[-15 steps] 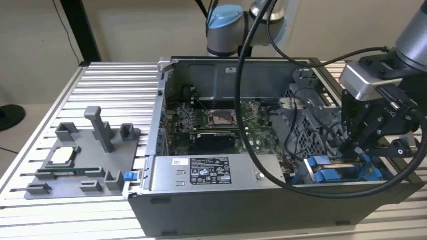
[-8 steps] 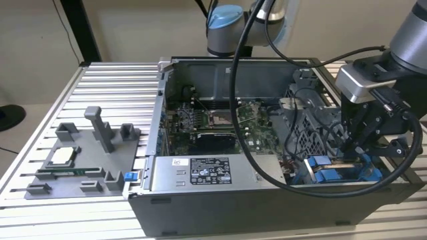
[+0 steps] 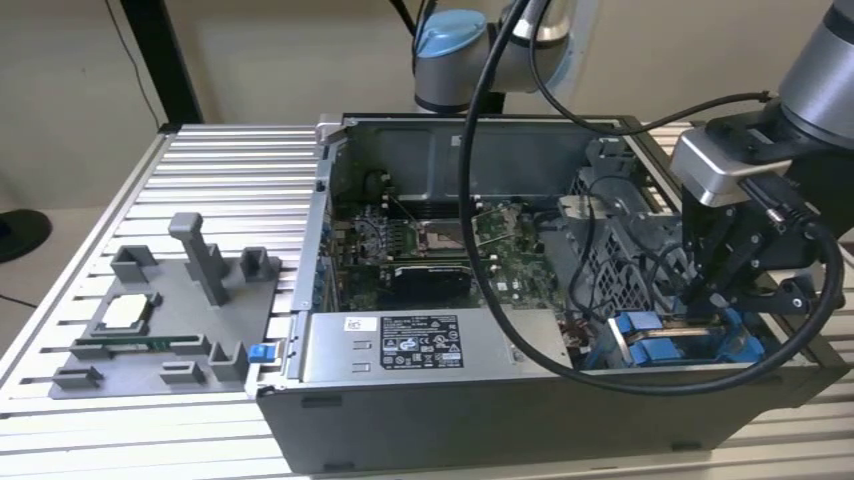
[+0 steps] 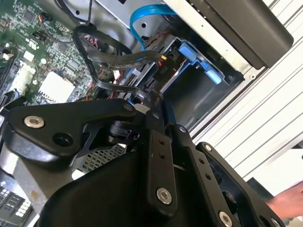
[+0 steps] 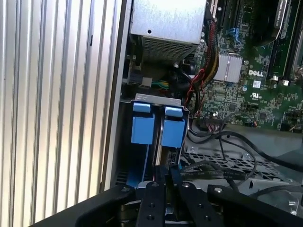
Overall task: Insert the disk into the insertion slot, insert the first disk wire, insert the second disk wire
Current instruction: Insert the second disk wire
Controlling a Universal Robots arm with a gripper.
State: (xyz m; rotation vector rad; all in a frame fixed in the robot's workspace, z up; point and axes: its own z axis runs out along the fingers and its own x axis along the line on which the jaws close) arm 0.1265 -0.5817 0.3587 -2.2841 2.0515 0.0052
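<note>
So from my seat at the controls: the disk, a flat drive clipped in a bright blue plastic carrier frame, is sitting down in the insertion slot, the narrow grey metal drive bay with blue plastic pieces, at the front corner of the open case on the exterior view's right. In the first wrist view I get two blue tabs side by side at the bay's end. I can't tell whether it's fully seated.

A grey moulded plastic fixture tray sits on the ribbed aluminium tabletop, well apart from the tool, beyond the labelled grey power-supply box and green motherboard.
</note>
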